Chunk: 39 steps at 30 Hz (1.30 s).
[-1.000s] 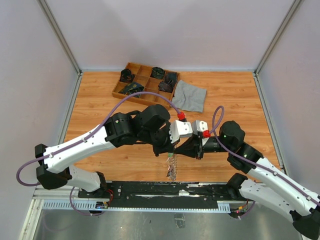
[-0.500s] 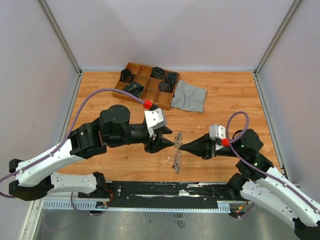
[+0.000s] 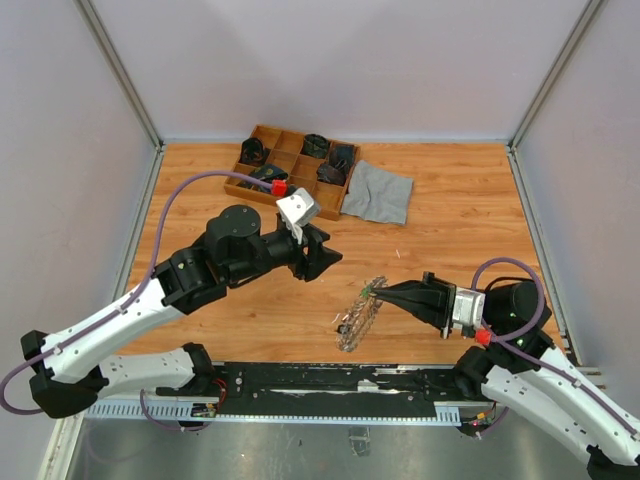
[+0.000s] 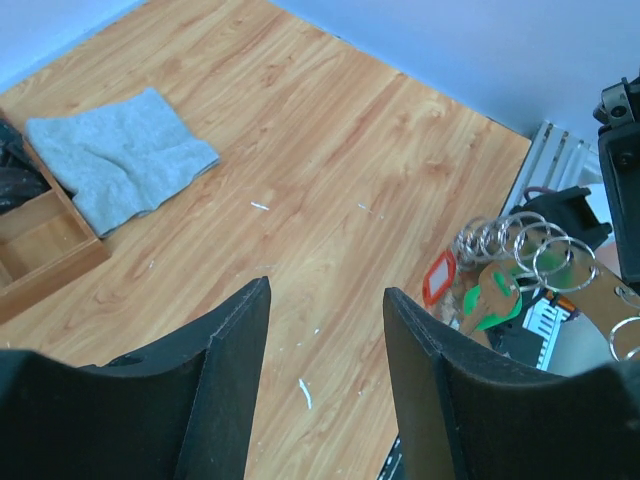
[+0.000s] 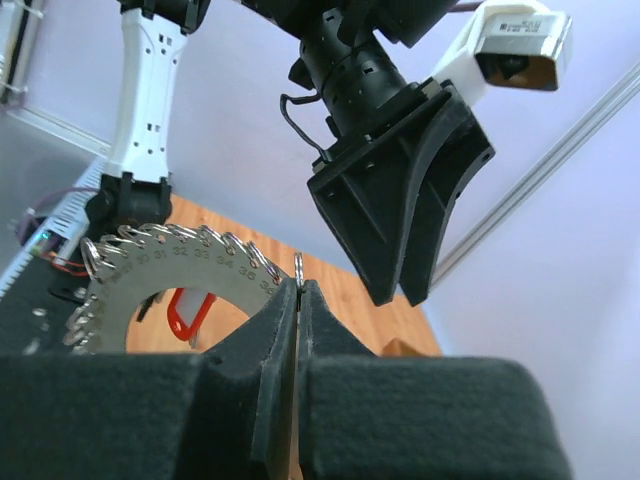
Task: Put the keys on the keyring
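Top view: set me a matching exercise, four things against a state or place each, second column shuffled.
1 left gripper
2 right gripper
3 cloth
4 tray

A shut on the keyring
B wooden, split into compartments
C open, holding nothing
D grey, lying right of the tray

Pairs: 1-C, 2-A, 3-D, 4-B
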Each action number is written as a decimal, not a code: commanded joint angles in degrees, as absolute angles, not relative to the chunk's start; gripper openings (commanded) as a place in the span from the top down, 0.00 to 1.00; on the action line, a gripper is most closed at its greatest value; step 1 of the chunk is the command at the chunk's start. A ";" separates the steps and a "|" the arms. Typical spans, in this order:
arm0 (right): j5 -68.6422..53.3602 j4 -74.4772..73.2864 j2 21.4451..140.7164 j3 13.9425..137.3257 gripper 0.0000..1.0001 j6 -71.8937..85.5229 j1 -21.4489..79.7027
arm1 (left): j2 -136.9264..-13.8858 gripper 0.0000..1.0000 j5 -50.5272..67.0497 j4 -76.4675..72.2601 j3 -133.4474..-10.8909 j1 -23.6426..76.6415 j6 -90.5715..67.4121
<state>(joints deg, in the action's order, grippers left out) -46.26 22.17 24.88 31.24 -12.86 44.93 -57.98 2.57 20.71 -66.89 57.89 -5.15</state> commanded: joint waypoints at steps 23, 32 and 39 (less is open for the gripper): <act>-55.05 11.57 31.48 46.88 1.00 -43.04 45.84 | -49.84 0.46 9.14 1.60 -58.70 56.86 -1.29; -50.71 17.29 35.39 46.88 0.99 -39.11 47.79 | -48.65 0.47 16.53 -2.78 -59.29 56.86 4.36; -49.74 20.12 36.13 46.59 0.99 -37.98 48.65 | -47.79 0.50 20.64 -3.03 -58.04 57.02 5.81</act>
